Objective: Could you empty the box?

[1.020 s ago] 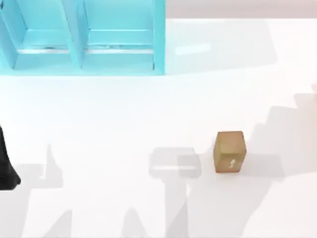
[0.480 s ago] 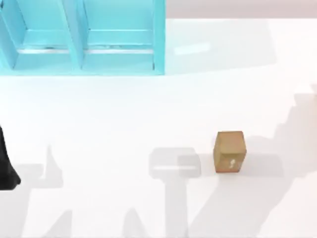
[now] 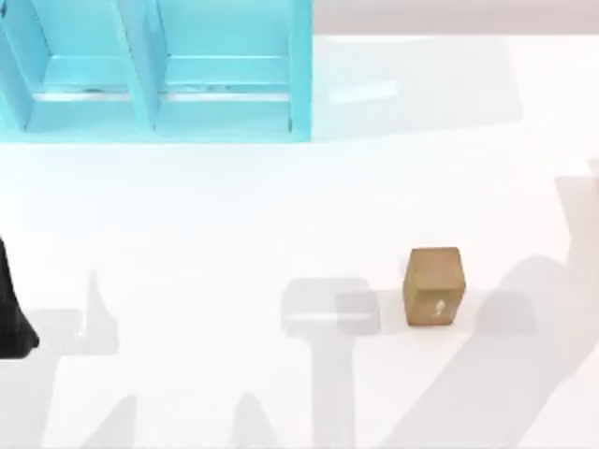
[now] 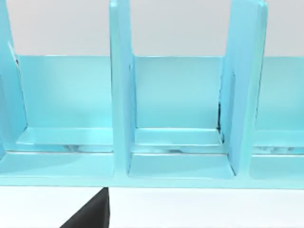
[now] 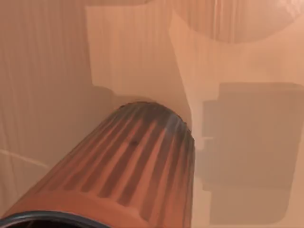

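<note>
- Fingers: on either arm, I cannot tell from my screens how far apart they are or whether they have hold of anything.
- From above, the box (image 3: 435,285) is a small brown cube. It sits upright on the white table (image 3: 234,215) at about 4 o'clock from the table's middle, with nothing touching it.
- There is a small white mark on the box's side facing 6 o'clock.
- A grey shadow lies on the table just beside the box on its 9 o'clock side.
- A pale blue shelf (image 3: 150,103) with upright dividers stands at about 11 o'clock, well apart from the box.
- My left arm (image 3: 9,323) is a black shape at the table's edge near 8 o'clock, far from the box.
- The left wrist camera faces the shelf's open compartments (image 4: 178,95) head-on, with a black wedge (image 4: 90,216) low in front of them.
- The right wrist camera shows warm brown surfaces and a ribbed cylinder (image 5: 137,161) close to the lens; I cannot tell what it is.
</note>
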